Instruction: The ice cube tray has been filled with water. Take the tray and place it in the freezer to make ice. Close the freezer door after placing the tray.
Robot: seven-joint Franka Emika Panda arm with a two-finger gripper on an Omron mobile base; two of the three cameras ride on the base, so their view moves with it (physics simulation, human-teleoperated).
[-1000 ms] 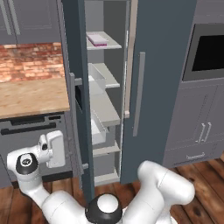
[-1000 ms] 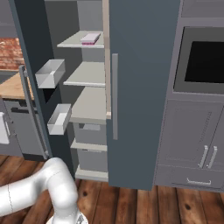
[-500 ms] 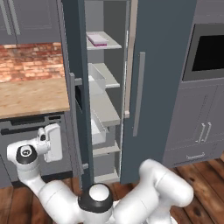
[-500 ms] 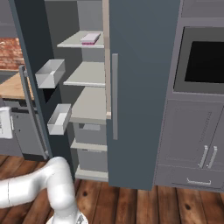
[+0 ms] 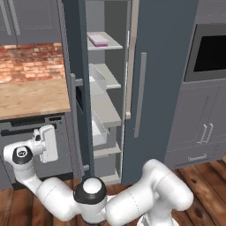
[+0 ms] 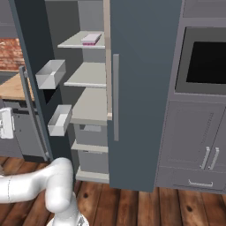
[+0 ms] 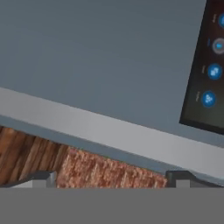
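Freezer door [image 5: 76, 88] stands wide open, seen nearly edge-on in the left base view, its grey handle [image 5: 73, 119] running down the outer side. In the right base view the same door [image 6: 33, 75] shows its inner face with two clear bins [image 6: 50, 73] hung on it, one above the other.

Ice cube tray [image 5: 98, 40] lies flat on the top white shelf [image 5: 112, 44] inside the freezer [image 5: 106, 101], pink edge facing out. The right base view shows the tray [image 6: 91, 39] on that same shelf, toward the shelf's right side, close to the edge of the closed neighbouring door [image 6: 141, 88].

Gripper [image 5: 47, 142] sits low and left of the open door, in front of the dark appliance under the wooden counter [image 5: 31, 98], on the door's outer side. In the right base view its white body pokes in at the left edge [image 6: 5, 123].

Hand view: fingertips [image 7: 39, 178] are spread wide apart at the bottom corners, nothing between them. Beyond them are the slate door panel [image 7: 96, 52], the light-grey handle bar [image 7: 109, 131] crossing diagonally, and the black display with blue lights [image 7: 210, 70] at right. Wood floor and reddish brick show under the handle. Whether the tips touch the handle can't be told.

Built-in oven [image 6: 203, 57] and grey cabinets [image 6: 194, 145] sit right of the fridge.
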